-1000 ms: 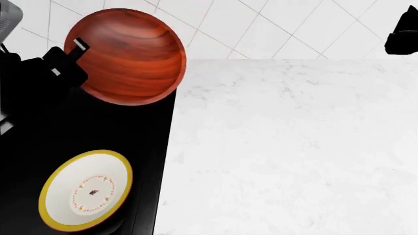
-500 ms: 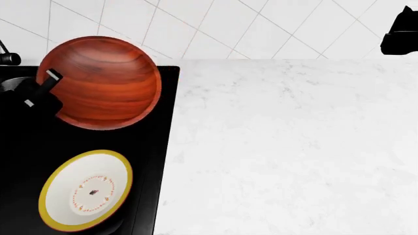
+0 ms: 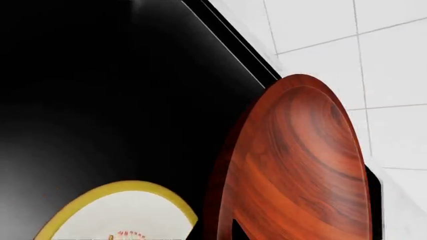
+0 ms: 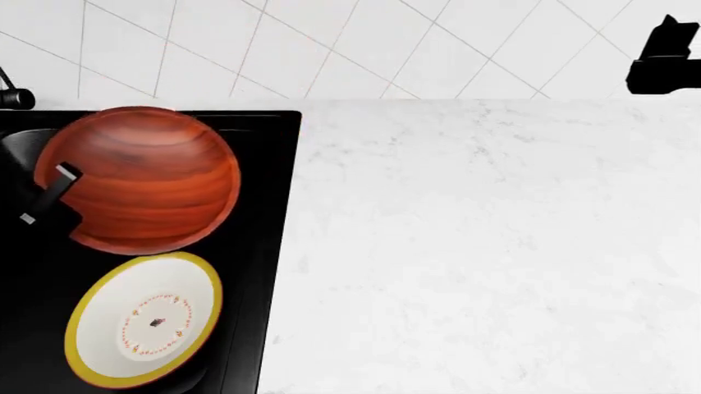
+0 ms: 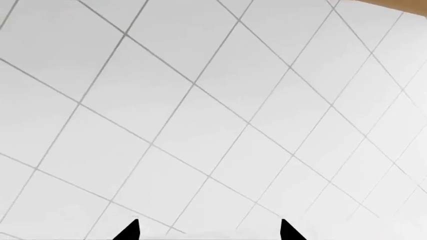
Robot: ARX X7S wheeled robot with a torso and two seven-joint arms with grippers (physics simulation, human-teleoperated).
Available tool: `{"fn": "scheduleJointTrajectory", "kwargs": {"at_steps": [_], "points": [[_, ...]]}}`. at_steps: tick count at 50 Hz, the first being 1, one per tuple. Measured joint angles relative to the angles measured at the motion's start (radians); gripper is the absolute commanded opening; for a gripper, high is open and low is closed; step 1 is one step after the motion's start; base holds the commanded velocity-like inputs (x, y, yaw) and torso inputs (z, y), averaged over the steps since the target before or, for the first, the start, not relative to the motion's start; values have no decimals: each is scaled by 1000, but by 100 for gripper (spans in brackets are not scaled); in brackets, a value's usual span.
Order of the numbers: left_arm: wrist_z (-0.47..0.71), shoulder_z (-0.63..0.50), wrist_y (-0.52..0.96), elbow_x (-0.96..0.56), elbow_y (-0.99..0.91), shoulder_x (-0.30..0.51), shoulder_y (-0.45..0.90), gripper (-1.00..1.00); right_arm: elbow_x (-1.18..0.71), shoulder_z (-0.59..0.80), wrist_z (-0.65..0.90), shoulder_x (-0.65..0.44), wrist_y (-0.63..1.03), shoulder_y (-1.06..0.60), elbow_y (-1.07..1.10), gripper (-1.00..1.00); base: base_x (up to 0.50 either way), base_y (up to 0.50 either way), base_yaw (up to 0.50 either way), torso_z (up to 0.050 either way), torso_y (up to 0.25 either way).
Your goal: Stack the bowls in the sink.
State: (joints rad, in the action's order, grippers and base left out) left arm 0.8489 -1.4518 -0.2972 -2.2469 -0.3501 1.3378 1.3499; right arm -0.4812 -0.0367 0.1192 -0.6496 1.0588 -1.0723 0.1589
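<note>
**Wooden bowl held over sink, white bowl below**

Spread across the right of the head view: white marble counter [image 4: 482,246], bare, backed by a white tiled wall [image 4: 328,41]; set into its left side, the black sink [image 4: 268,205], slim faucet [image 4: 11,94] at the far edge. Gripped inside the basin's far half: reddish-brown wood-grain bowl [image 4: 137,180], tilted, rim seen edge-on from the left wrist [image 3: 293,165]; overlapping, in the head view, the far rim of the white bowl with yellow rim [image 4: 143,320], resting flat in the near half [image 3: 120,215], small red marks ringing its centre. Reaching in from the left: left gripper [image 4: 44,201], pinching the wooden bowl's left rim. Raised at far right: right gripper [image 4: 662,66], dark against the tiles; fingertips [image 5: 130,231] spread apart, aimed at the wall, holding nothing.
</note>
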Motion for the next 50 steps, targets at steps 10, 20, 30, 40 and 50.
{"fn": "scheduleJointTrajectory", "kwargs": {"at_steps": [10,20,30,40,50], "points": [[-12,-19,-24,10,1,17,-40,-100,2,9,1,4,-3,-3,-5,100,0,0,0,0,0],[-22,-41,-48,23,-2,31,-82,-100,3,14,2,6,-6,-3,-9,100,0,0,0,0,1],[-31,-60,-68,31,4,33,-119,-100,1,15,4,6,-4,-3,-7,100,0,0,0,0,0],[-39,-78,-83,41,23,23,-149,-100,1,18,6,8,-6,-3,-10,100,0,0,0,0,1],[-47,-97,-96,51,45,8,-178,-100,2,21,6,10,-12,0,-16,100,0,0,0,0,0]]}}
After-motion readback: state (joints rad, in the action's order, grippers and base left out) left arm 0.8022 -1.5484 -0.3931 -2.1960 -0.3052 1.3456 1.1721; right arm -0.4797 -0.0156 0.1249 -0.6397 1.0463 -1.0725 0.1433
